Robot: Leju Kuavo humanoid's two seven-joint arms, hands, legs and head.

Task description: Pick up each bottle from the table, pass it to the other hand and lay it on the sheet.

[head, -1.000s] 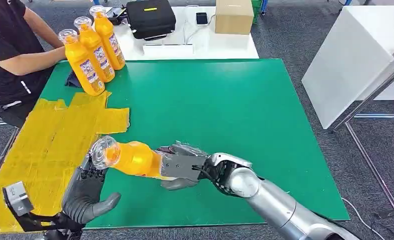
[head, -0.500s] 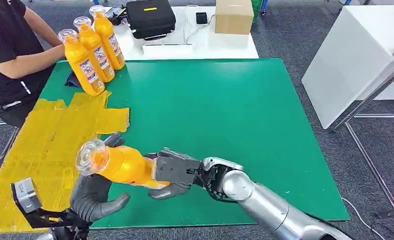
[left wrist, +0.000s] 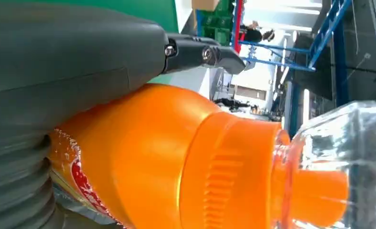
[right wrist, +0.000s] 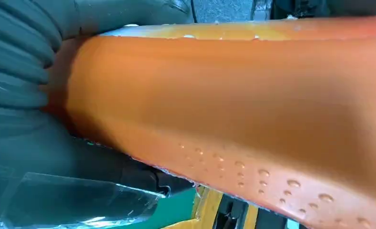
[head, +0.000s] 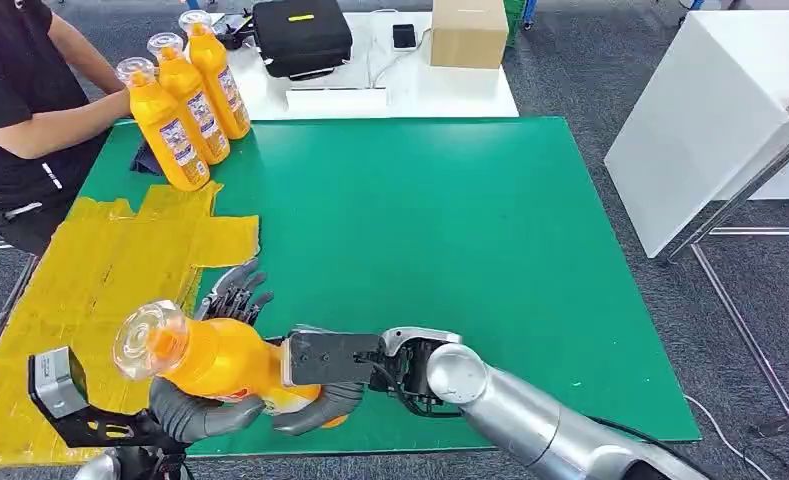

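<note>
Orange bottle (head: 220,360) lies nearly level above the green worktop's (head: 450,220) near edge, clear cap toward the yellow sheet (head: 90,290). Right robot hand (head: 325,375) clasps its base; left robot hand (head: 205,395) cups underneath, fingers spread. Right wrist view shows droplets on it. 3 bottles (head: 185,100) stand upright far left.

Lab: green test table (head: 450,220), blue racking (left wrist: 319,43).

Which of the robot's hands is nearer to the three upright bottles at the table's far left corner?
Left. The left hand lies under the held bottle, on the same side as the upright bottles. The right hand grips that bottle's base, farther right.
</note>
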